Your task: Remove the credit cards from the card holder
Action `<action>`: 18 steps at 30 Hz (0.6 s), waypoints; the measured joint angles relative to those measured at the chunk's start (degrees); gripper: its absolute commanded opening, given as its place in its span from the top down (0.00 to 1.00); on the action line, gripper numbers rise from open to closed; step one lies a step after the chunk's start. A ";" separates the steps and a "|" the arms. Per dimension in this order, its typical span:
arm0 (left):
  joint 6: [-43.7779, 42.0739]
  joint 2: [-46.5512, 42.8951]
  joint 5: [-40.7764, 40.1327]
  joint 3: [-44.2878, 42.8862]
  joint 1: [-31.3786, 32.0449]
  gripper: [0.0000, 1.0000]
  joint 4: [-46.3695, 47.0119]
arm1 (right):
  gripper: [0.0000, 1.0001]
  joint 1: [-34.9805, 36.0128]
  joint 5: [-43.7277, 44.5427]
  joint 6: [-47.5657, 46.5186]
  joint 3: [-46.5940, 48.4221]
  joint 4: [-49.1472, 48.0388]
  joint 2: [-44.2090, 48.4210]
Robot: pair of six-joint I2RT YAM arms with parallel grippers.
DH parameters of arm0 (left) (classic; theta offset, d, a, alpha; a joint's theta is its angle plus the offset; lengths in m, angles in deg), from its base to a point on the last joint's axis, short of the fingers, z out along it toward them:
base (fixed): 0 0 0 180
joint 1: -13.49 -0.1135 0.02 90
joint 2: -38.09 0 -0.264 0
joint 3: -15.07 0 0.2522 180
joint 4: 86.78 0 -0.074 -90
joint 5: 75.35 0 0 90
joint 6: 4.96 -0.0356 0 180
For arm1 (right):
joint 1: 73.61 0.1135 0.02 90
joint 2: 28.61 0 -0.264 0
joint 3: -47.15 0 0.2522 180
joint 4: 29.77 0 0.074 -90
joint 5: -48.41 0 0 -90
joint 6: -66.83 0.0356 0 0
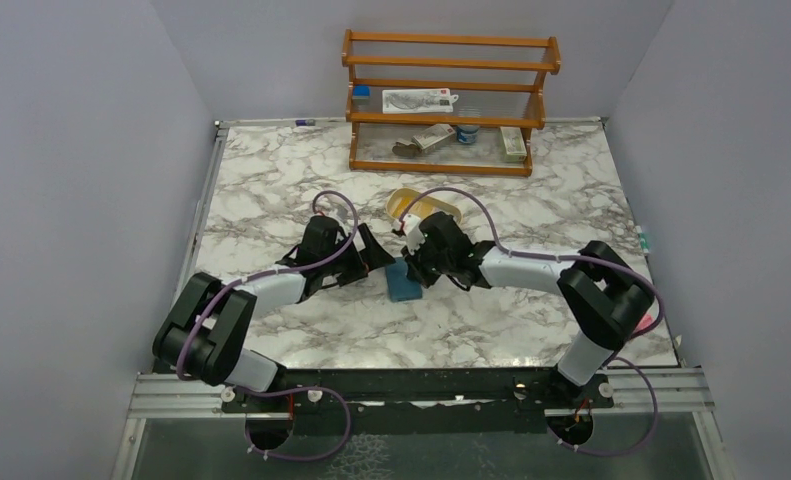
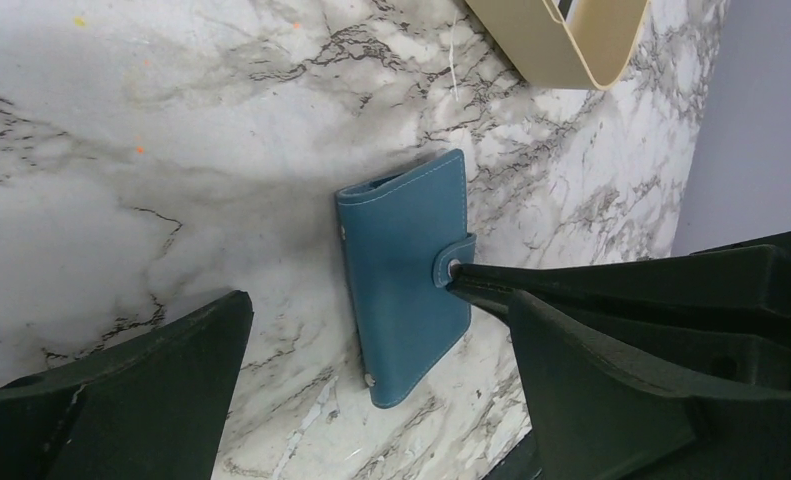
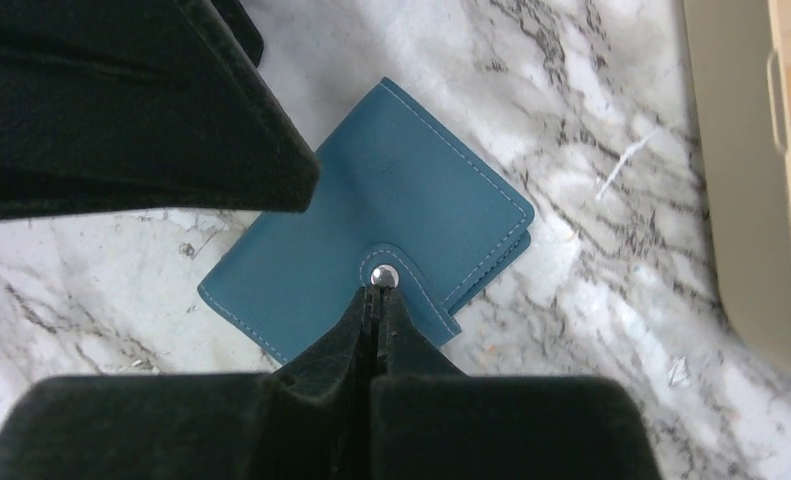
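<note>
The card holder (image 1: 403,284) (image 2: 401,270) (image 3: 371,220) is a teal wallet lying closed and flat on the marble table, its snap tab fastened. The credit cards are hidden inside it. My right gripper (image 3: 378,292) (image 1: 412,263) is shut, its joined tips resting on the tab right at the metal snap; those tips also show in the left wrist view as the right gripper (image 2: 463,277). My left gripper (image 2: 376,310) (image 1: 376,256) hangs open just left of the wallet, one finger on each side of its near end, touching nothing.
An oval tan tray (image 1: 423,205) (image 2: 561,50) (image 3: 741,200) sits just beyond the wallet. A wooden rack (image 1: 449,100) with small items stands at the back edge. Both arms meet closely over the table's middle.
</note>
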State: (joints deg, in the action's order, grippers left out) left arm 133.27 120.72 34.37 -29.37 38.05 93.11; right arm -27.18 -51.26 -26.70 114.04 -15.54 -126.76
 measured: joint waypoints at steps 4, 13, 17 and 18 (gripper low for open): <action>0.66 0.22 0.15 0.28 0.68 0.01 1.57 | 0.99 -0.02 -0.02 5.03 -4.63 -2.93 3.76; 2.73 2.29 0.24 0.28 2.49 0.01 5.16 | 0.99 -0.57 -1.84 14.67 -12.79 -13.46 13.20; 6.23 3.63 2.01 0.52 2.58 0.16 9.20 | 0.99 -1.14 -2.95 17.00 -13.14 -16.52 14.86; 7.41 3.93 2.69 0.76 2.58 0.25 10.75 | 0.99 -1.18 -3.23 17.29 -13.14 -17.00 15.10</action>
State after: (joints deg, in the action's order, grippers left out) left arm 140.68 124.65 37.06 -28.61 40.63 103.86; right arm -28.36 -54.49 -9.41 100.90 -32.54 -111.66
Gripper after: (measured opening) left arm 0.942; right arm 0.015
